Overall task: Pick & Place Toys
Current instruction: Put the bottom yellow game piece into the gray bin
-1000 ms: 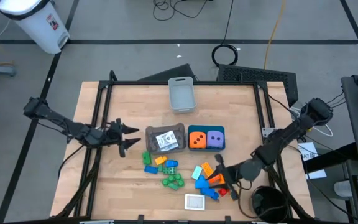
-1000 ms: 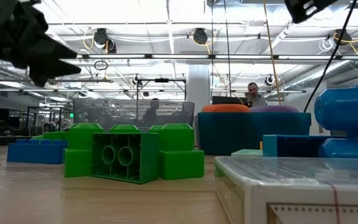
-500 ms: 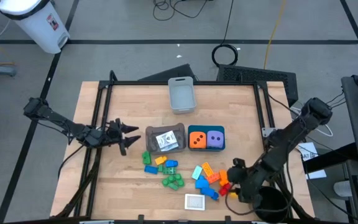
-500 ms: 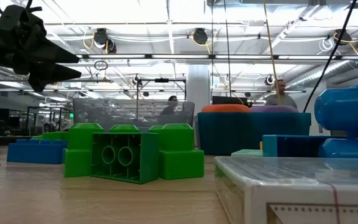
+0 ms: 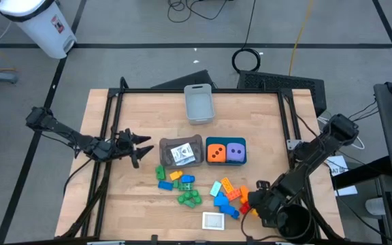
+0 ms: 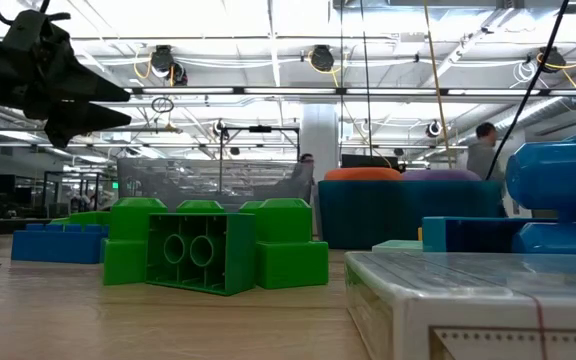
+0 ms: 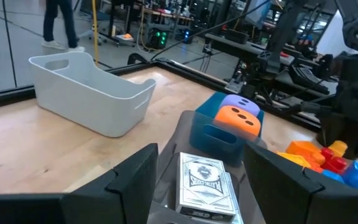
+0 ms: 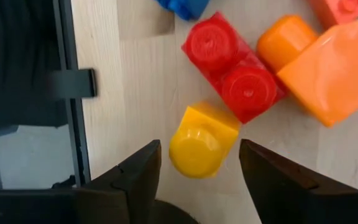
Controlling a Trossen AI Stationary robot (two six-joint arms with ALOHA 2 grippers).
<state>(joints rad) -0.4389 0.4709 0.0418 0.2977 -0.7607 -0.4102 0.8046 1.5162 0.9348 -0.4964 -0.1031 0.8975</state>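
Partway through, by the look of it: orange die [image 5: 216,152] and purple die [image 5: 235,152] already seated in the teal bin [image 5: 226,141] at frame centre; card pack [image 5: 182,156] in the grey bin [image 5: 180,141] just left of it; pale grey bin [image 5: 199,104] at upper centre apparently holding nothing. Still loose on the surface [image 5: 148,116]: green brick cluster [image 5: 189,197] and blue brick [image 5: 163,184] at lower centre, orange brick [image 5: 229,189] and blue bricks beside them, white-edged card [image 5: 213,220] at bottom centre. Right end effector [image 8: 197,165] at lower right of the high view, fingers apart, straddling a small yellow brick [image 8: 201,140] without clamping it; red brick [image 8: 232,74] touching that yellow brick. Left end effector [image 5: 136,147] hovering at left of the grey bin, fingers apart, nothing held. Most bricks left to sort; yellow brick judged next pick.
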